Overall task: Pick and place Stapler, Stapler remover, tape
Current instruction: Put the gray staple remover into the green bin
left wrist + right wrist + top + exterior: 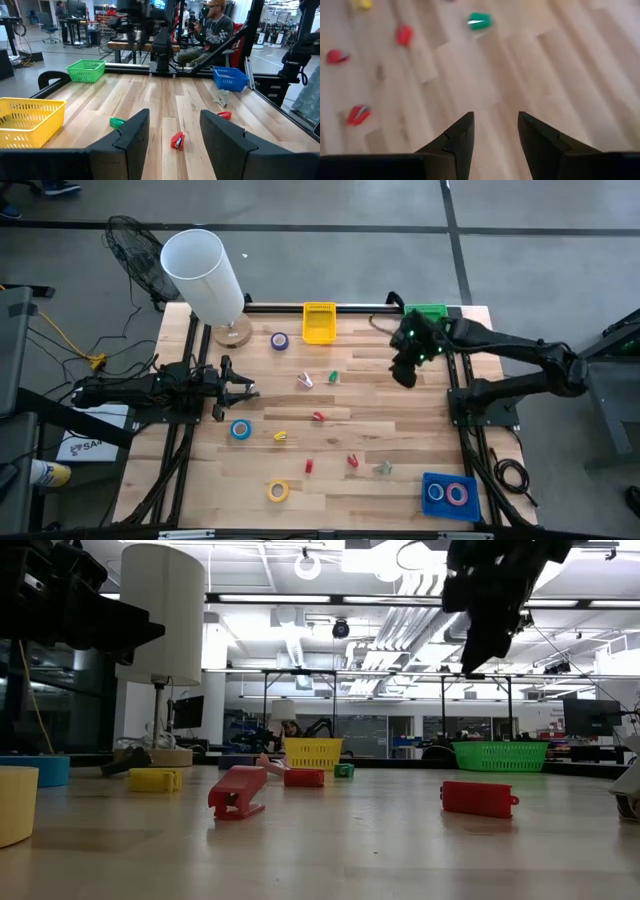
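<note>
My right hand (405,370) hangs above the surface (400,440) in the upper right of the overhead frame, just below the green basket (428,313). Its fingers stand apart with nothing between them; past them I see only bare wood, with a green piece (480,21) and a few red pieces (404,35) farther off. In the level view this hand sits high at the top right, well clear of the surface.

My left hand (243,389) hangs well above the surface at the left edge of the overhead frame, released as well, its fingers (132,131) spread and empty. Far beyond them lies a small red stapler, apart from both fingers.

The tape is scattered. A blue roll (240,430) lies just below my left hand, a purple roll (279,340) sits near the yellow basket (319,322) at upper centre, and a yellow roll (278,491) lies at lower centre. Two more rolls, blue (436,492) and pink (457,494), are inside the blue tray (450,504) at lower right.

Red staplers (238,790) lie in the middle of the surface. A white lamp (203,275) stands at upper left.
</note>
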`<act>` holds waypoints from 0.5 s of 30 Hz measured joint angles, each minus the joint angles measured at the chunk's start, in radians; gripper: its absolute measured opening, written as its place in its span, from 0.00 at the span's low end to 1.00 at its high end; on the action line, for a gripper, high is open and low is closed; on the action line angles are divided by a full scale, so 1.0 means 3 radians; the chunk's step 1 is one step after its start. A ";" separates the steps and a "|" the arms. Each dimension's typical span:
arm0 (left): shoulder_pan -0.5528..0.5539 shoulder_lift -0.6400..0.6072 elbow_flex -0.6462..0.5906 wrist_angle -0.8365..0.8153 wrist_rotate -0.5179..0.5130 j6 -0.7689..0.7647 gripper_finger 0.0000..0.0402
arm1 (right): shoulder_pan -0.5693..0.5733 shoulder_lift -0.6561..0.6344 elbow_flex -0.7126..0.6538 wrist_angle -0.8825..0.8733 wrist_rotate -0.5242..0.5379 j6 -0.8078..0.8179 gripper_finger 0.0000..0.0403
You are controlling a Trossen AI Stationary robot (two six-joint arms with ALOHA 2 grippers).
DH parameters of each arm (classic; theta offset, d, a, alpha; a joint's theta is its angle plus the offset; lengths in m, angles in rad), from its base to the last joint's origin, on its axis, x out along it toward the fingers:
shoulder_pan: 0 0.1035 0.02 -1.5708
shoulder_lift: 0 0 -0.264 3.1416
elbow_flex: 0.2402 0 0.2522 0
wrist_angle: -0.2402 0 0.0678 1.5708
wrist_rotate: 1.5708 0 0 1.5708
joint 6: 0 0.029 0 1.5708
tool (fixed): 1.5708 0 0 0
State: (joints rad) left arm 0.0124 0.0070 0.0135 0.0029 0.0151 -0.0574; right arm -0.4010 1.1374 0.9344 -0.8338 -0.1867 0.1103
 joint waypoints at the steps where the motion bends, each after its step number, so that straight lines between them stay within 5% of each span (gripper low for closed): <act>1: 0.0000 -0.0001 0.0001 -0.0001 -0.0001 -0.0001 0.43 | 0.0099 0.0001 0.0000 0.0005 0.0000 0.0025 0.35; 15: 0.0001 -0.0001 0.0001 0.0000 -0.0001 0.0000 0.43 | 0.1517 0.0006 0.0000 0.0299 0.0513 0.0529 0.35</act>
State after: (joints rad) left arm 0.0127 0.0068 0.0138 0.0029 0.0147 -0.0575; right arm 0.0541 1.1393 0.9344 -0.7442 -0.0328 0.2691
